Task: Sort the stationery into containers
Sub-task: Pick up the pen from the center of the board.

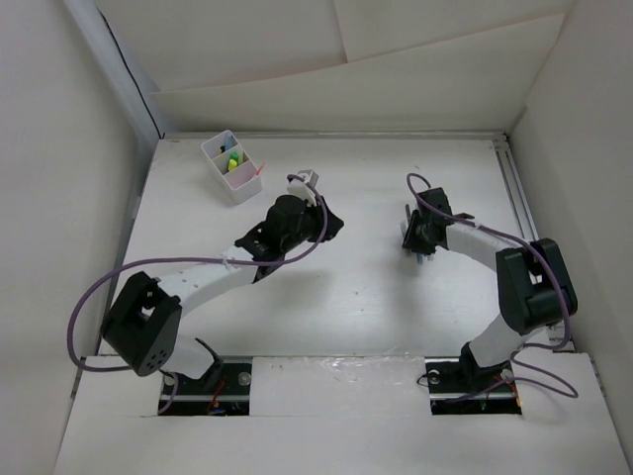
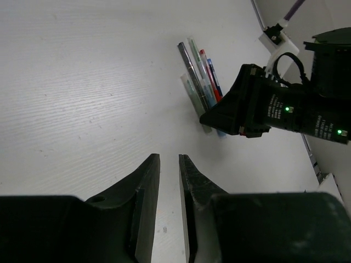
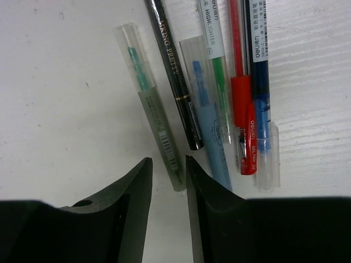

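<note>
White table (image 1: 356,297): pens (image 3: 176,82), compartment tray (image 1: 243,186)

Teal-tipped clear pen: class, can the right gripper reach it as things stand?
Probably yes: the right gripper hovers over the teal-tipped pen, jaws apart; nothing covers it, though a black pen lies close.

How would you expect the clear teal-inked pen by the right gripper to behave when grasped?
The teal pen looks like slim hard plastic, so probably stiff and light. Its smooth round barrel could roll or slip if the right gripper nudges it sideways. It lies apart from the black pen, so lifting it likely disturbs nothing else.
</note>
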Robot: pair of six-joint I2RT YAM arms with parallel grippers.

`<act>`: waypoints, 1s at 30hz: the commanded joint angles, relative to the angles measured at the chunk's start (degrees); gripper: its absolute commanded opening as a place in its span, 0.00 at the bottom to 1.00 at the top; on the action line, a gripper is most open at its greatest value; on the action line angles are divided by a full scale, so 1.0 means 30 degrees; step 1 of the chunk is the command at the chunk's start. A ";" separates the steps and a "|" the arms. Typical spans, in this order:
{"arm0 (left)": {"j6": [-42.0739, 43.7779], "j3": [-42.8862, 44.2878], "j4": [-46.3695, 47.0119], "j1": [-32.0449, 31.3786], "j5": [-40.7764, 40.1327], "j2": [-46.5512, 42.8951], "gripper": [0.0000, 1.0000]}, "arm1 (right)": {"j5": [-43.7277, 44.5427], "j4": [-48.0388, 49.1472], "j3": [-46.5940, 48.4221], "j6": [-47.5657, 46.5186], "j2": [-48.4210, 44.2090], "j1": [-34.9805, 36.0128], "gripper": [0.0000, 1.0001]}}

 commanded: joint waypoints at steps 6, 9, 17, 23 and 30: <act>0.0495 -0.0568 0.0479 0.0305 0.0163 -0.2122 0.18 | 0.1195 -0.2293 0.2435 -0.0271 0.1307 0.1325 0.26; 0.0495 -0.0568 0.0070 0.0305 0.0163 -0.2122 0.20 | 0.1929 -0.2821 0.3139 -0.0446 0.1892 0.1968 0.28; 0.0319 -0.0217 -0.0430 0.0744 0.0161 -0.1742 0.21 | 0.2895 -0.4055 0.4546 -0.1293 0.3097 0.2936 0.22; 0.0319 -0.0217 -0.0808 0.0920 -0.0597 -0.2210 0.23 | 0.3249 -0.4230 0.4547 -0.1296 0.3128 0.3317 0.00; 0.0114 -0.0043 -0.0635 0.0920 -0.0423 -0.1657 0.30 | 0.1992 -0.0252 0.2001 -0.2726 -0.0848 0.4548 0.00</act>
